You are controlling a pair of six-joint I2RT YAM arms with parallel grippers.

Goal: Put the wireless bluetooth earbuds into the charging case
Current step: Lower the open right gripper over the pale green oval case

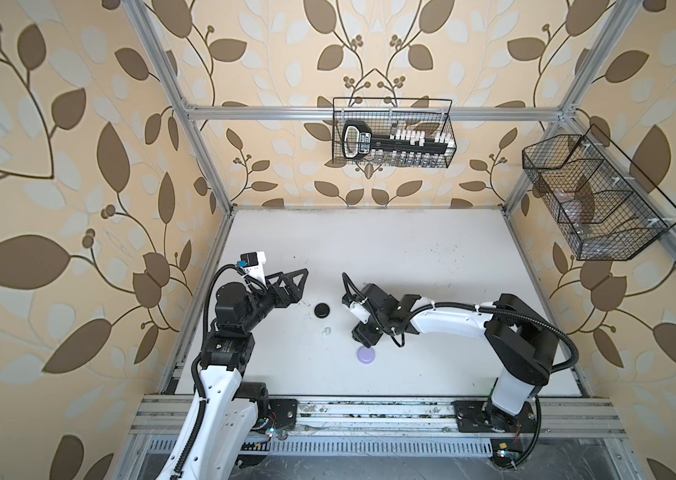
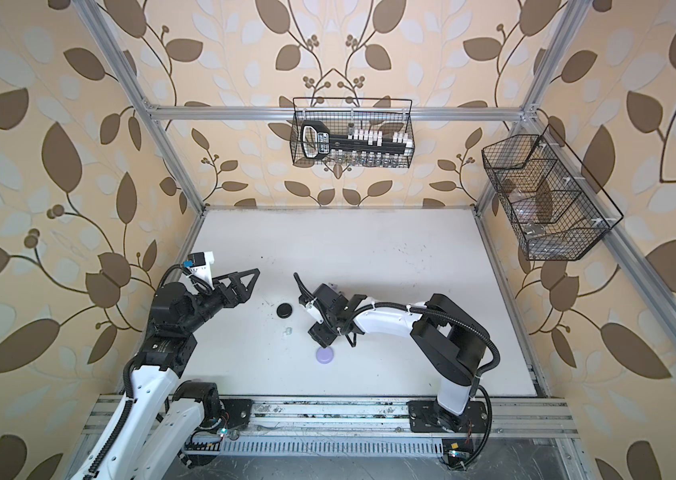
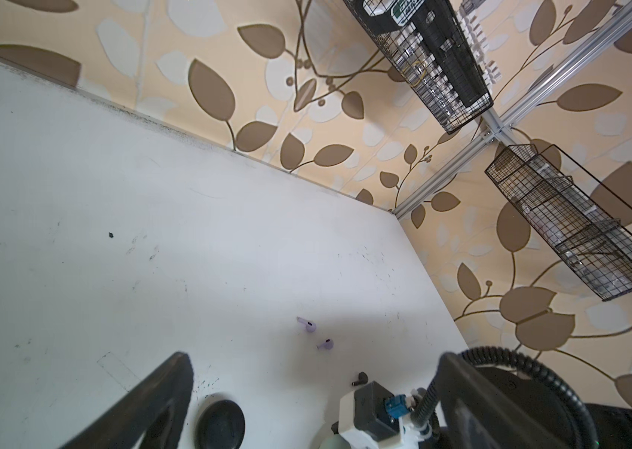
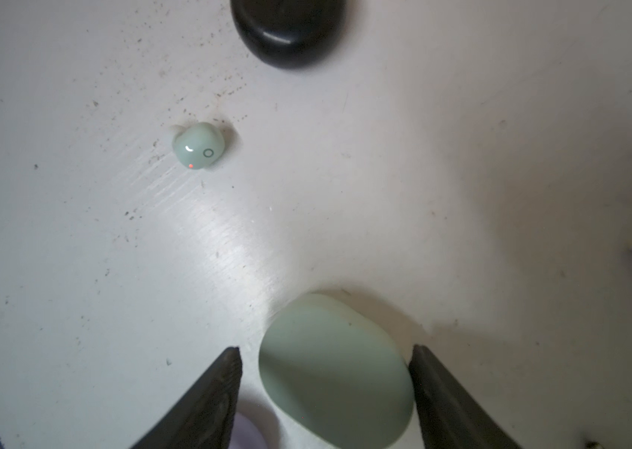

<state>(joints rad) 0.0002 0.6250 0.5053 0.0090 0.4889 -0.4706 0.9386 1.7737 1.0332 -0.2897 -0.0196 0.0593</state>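
Mid-bench: pale mint glossy plastic earbud (image 4: 198, 145), red light lit, lies loose. Black round glossy plastic case (image 1: 322, 310) sits just behind it. Lilac round plastic case (image 1: 366, 355) is nearest the front edge (both shut). Mint oval matte plastic case (image 4: 336, 369) lies flat, shut. Two lilac stemmed plastic earbuds (image 3: 306, 324) lie on their sides, near each other but apart.

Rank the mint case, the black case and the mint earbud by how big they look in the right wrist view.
1. mint case: looks largest, but nearest the camera.
2. black case: partly cut off by the frame edge, so its rank against the mint case is unsure.
3. mint earbud: clearly smallest.
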